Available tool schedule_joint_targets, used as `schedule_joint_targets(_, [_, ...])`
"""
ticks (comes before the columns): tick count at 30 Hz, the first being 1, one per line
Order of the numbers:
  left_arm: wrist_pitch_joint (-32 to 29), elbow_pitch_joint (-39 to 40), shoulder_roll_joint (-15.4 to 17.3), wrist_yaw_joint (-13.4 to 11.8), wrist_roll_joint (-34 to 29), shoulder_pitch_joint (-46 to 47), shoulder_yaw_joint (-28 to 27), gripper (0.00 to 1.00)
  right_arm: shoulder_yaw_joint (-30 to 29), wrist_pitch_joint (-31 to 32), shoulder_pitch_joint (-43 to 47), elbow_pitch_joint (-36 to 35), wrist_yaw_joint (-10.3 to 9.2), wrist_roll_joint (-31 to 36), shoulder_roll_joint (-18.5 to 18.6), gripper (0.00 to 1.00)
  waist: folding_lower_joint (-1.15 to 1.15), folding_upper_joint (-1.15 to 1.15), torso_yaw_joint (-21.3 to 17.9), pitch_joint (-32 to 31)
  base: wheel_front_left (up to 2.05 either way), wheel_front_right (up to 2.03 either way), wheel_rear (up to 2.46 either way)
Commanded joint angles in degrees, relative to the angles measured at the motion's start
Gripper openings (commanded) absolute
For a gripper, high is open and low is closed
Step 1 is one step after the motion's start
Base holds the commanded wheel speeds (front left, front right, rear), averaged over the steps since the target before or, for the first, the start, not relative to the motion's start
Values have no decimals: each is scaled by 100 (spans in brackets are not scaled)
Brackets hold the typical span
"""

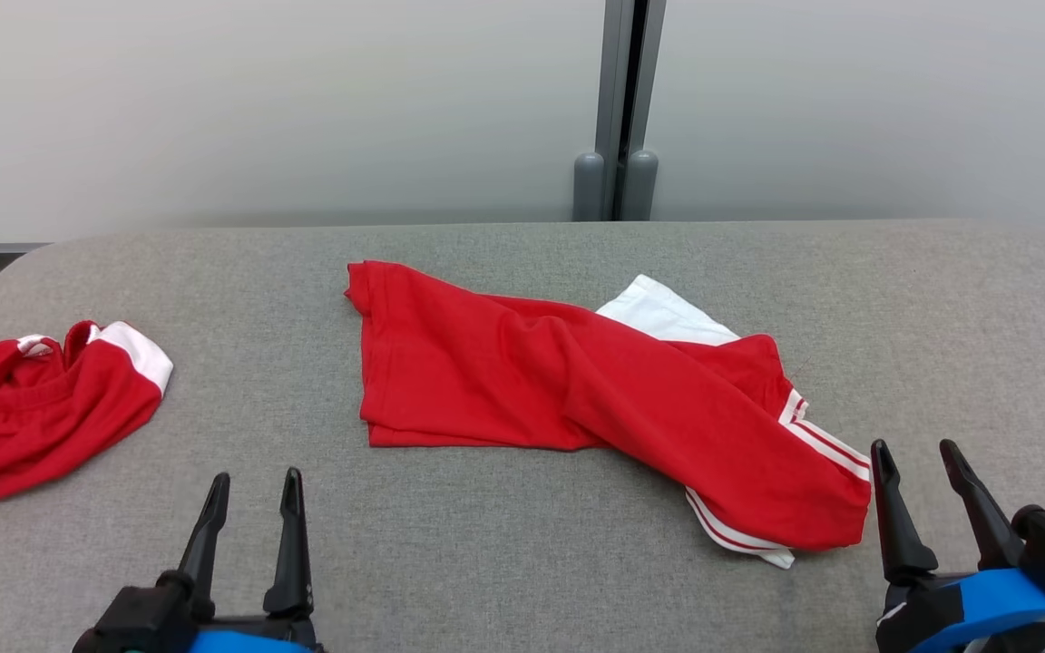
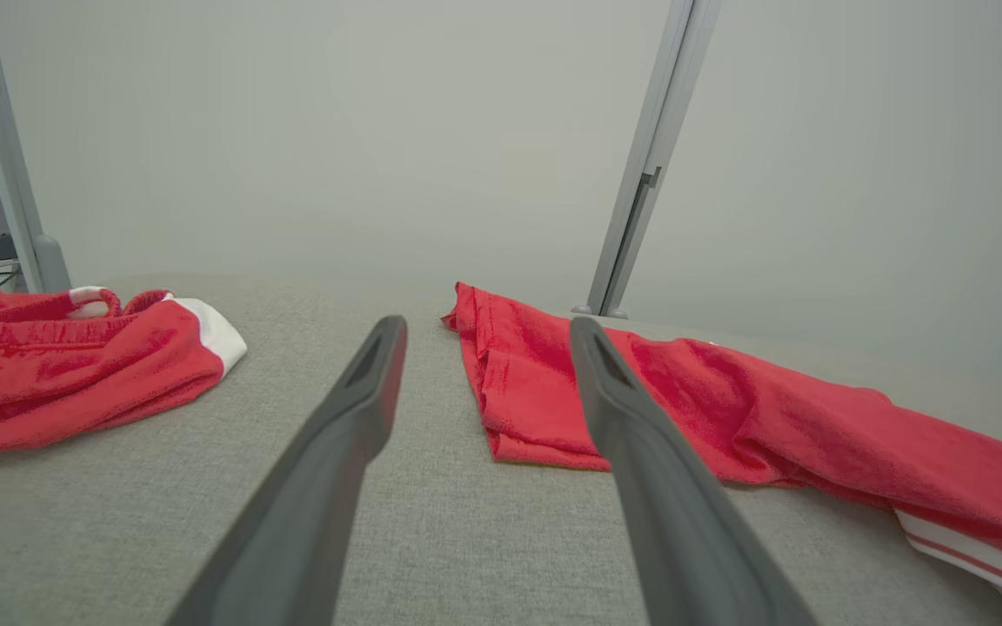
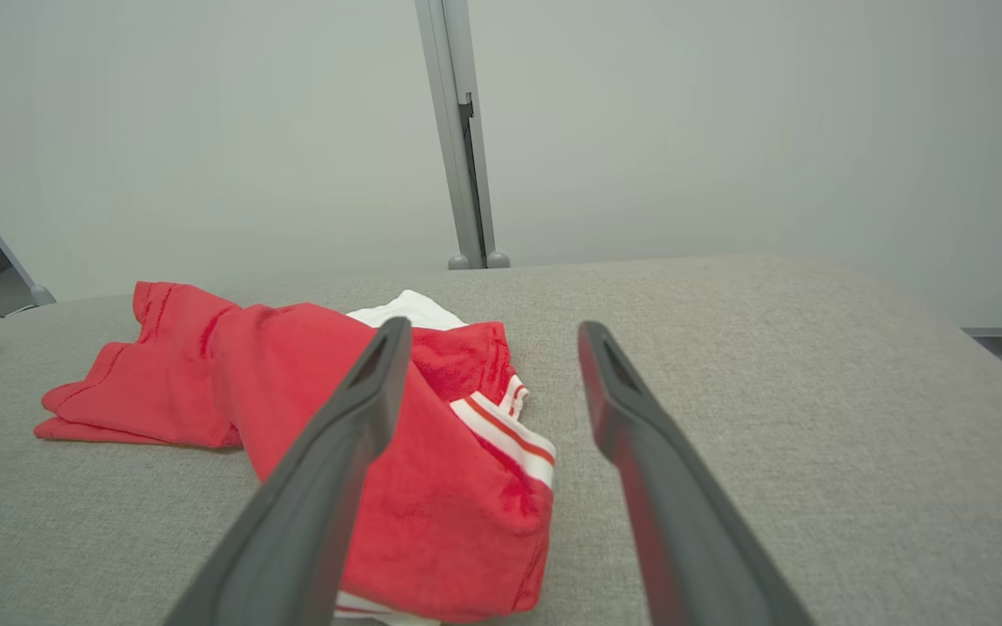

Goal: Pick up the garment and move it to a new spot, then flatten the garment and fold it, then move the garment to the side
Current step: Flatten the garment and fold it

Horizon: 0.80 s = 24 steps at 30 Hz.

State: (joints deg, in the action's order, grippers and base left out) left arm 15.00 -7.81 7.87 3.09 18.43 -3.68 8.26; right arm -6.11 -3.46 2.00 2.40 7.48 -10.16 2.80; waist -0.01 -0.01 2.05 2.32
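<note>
A red garment (image 1: 577, 390) with white trim and stripes lies crumpled in the middle of the grey table (image 1: 522, 562); it also appears in the left wrist view (image 2: 727, 417) and the right wrist view (image 3: 310, 391). My left gripper (image 1: 253, 490) stands open near the front edge, left of the garment, with nothing between its fingers (image 2: 362, 409). My right gripper (image 1: 920, 458) is open too, just right of the garment's striped end, its fingers (image 3: 362, 400) empty.
A second red garment (image 1: 33, 399) with white trim lies bunched at the table's left edge, also in the left wrist view (image 2: 66, 365). A grey post (image 1: 618, 109) stands behind the table against pale wall panels.
</note>
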Motion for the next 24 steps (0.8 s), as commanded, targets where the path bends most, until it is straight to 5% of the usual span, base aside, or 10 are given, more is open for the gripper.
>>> schedule_joint_targets(1, [25,5,-7,8,-57,-124,-64,100,-13,32,97,5,3,-33,16,100,1,1,1,-40,0,0,0])
schedule_joint_targets(17, [25,200,-62,-7,-309,-203,8,100,-53,403,-179,205,3,-75,17,100,1,1,116,-74,0,0,0])
schedule_joint_targets(24, [26,272,-74,34,-338,-85,70,100,-265,1903,-1575,606,2,200,21,100,1,1,152,130,0,0,0])
